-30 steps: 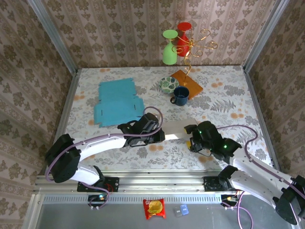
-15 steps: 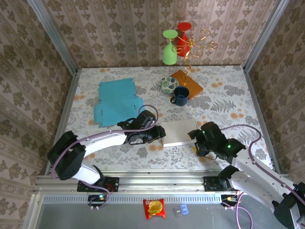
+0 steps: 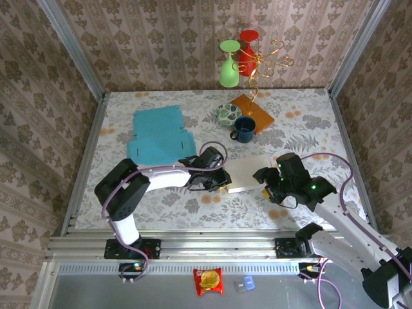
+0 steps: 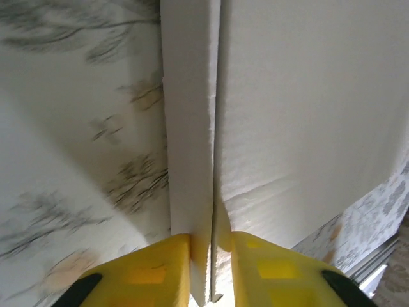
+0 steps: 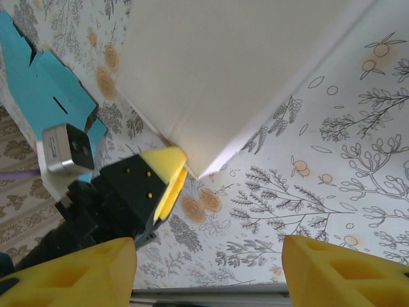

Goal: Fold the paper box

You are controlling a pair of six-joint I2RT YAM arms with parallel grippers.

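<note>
So, the flat white paper box (image 3: pixel 250 172) was found lying on the floral table (image 3: pixel 309 122), just on the near side of the dark blue mug (image 3: pixel 244 128). Its long axis ran roughly left to right.

The end further left of the mug was pinched by the left claw (image 3: pixel 223 183). In the left wrist view, the yellow fingers (image 4: pixel 160 268) were closed down to a thin slit on an edge of the box.

The right claw (image 3: pixel 265 185) was spread wide with nothing held, parked just beside the box's near corner, on the side right of the mug. In the right wrist view, the near corner by the left claw was pointed almost straight into the gap.

Since the free end was clearly nearer the right arm, the next fold would probably be best handled from there. A short push away toward the mug looks like all that's needed.
</note>
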